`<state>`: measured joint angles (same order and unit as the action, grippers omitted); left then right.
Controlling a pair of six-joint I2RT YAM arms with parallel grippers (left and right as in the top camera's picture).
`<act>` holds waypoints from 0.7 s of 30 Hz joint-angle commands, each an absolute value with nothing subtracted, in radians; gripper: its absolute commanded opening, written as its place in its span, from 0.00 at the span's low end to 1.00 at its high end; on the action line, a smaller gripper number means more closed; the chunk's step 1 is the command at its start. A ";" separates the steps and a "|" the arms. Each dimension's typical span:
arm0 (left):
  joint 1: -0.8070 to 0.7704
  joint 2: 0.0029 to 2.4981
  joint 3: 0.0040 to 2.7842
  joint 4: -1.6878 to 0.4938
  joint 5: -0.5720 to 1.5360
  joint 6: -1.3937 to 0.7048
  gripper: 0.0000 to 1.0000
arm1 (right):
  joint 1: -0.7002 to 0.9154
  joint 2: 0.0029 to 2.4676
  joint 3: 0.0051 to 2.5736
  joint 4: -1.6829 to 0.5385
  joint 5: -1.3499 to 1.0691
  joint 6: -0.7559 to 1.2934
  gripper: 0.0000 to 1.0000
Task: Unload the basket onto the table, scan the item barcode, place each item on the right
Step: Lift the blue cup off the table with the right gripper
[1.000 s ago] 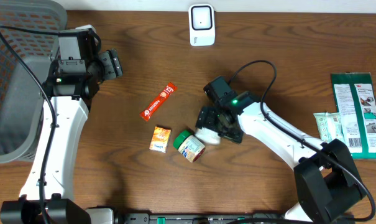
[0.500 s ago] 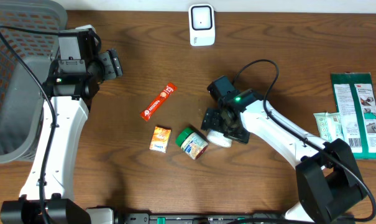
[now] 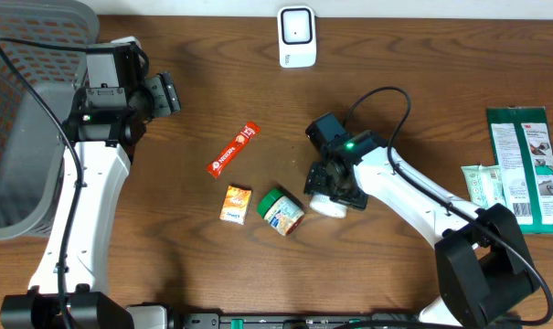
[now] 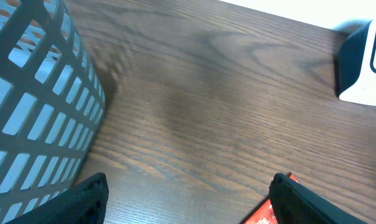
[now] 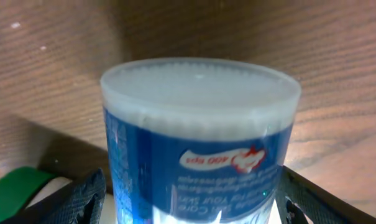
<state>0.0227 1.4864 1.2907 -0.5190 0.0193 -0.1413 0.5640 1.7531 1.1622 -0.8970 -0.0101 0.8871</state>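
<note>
Basket [image 3: 25, 55] stands at the table's left edge, its inside too dim to read. Right gripper [image 3: 334, 187] straddles the tub [image 5: 200, 143], fingers at its sides; whether they pinch it I cannot tell. From overhead the gripper hides most of the tub, which sits mid-table just beside a jar [image 3: 281, 212], well apart from the scanner [image 3: 295, 37]. Left gripper [image 4: 188, 199] gapes over bare wood.

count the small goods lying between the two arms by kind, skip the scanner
packets: 2 (red stick, orange sachet)
round containers: 2 (green-lidded jar, blue tub with a white lid)
total: 4
</note>
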 commanded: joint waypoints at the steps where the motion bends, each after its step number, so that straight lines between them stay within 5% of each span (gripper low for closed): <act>1: 0.023 1.496 1.293 -0.518 0.007 -0.143 0.83 | 0.560 1.741 1.151 -0.895 0.029 0.886 0.81; 17: 0.023 1.496 1.293 -0.518 0.007 -0.143 0.83 | 0.559 1.739 1.104 -0.849 0.026 0.896 0.77; 19: 0.023 1.496 1.293 -0.518 0.007 -0.143 0.83 | 0.555 1.739 1.105 -0.853 0.026 0.879 0.73; 21: 0.023 1.496 1.293 -0.518 0.007 -0.143 0.83 | 0.551 1.734 1.110 -0.853 0.027 0.838 0.60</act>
